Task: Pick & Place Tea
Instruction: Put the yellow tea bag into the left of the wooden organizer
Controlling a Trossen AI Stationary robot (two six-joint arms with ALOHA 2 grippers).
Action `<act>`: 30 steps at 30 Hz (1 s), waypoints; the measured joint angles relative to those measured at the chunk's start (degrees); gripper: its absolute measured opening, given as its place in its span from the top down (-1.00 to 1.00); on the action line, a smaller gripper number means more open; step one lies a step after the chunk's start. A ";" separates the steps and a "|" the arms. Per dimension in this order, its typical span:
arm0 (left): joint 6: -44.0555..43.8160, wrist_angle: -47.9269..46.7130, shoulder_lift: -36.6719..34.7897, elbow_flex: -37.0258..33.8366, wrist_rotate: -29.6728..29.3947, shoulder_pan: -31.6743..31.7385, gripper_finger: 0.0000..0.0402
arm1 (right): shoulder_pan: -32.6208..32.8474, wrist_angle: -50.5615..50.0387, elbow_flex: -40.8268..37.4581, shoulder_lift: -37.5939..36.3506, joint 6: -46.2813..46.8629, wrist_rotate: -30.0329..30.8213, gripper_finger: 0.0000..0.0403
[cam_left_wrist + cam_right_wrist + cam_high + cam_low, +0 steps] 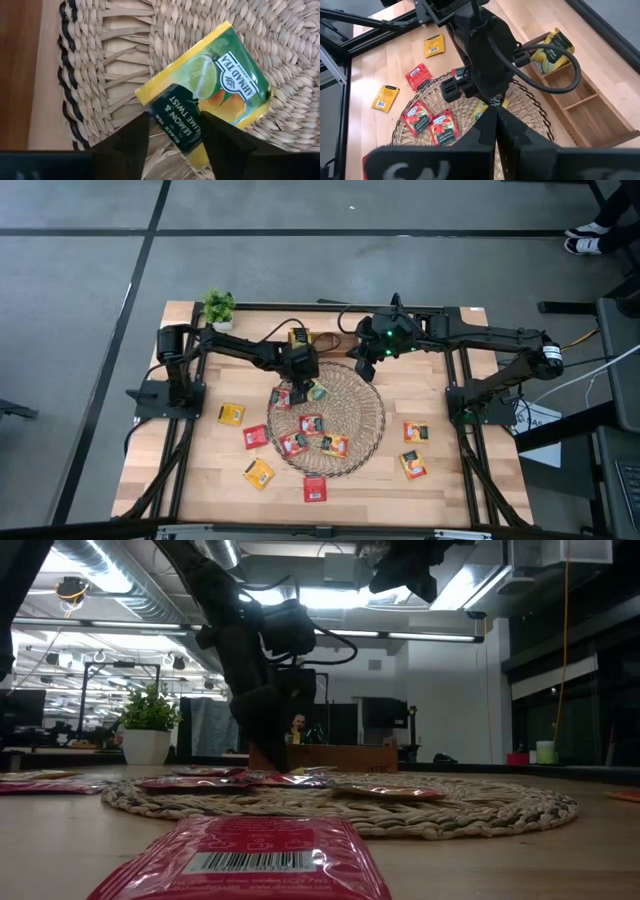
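Left gripper (172, 131) down on wicker mat (115, 60), fingers (132, 137) partly spread astride dark-label end of yellow lemon sachet (210, 85); grip unclear. Sachet flat, long axis diagonal, running away from fingertips. Right gripper (495, 116) closed, empty, hovering above mat.

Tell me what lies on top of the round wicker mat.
Several tea sachets lie on the wicker mat: red ones and a yellow lemon sachet between the left claw fingers. The arm covers part of the mat, so more could be hidden.
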 joint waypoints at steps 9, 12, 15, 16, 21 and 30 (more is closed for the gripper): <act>-0.71 -0.18 0.09 -0.05 -0.08 0.17 0.75 | 0.00 0.01 -0.01 0.00 -0.02 0.10 0.94; -1.34 -0.19 0.09 -0.07 0.13 0.20 0.91 | 0.00 0.01 -0.02 0.00 0.00 0.15 0.94; -1.43 -0.25 0.09 -0.07 0.17 0.20 0.98 | 0.00 0.01 -0.02 0.00 0.00 0.15 0.94; -1.43 -0.25 0.01 -0.08 0.17 0.20 0.98 | 0.00 0.01 -0.02 0.00 -0.02 0.15 0.94; -1.43 -1.92 -1.16 0.13 0.34 1.00 0.99 | 0.00 0.02 -0.02 0.00 0.00 0.13 0.94; 0.55 -6.59 -2.58 6.08 -0.08 3.12 0.99 | 0.00 0.01 -0.02 0.00 0.02 0.13 0.94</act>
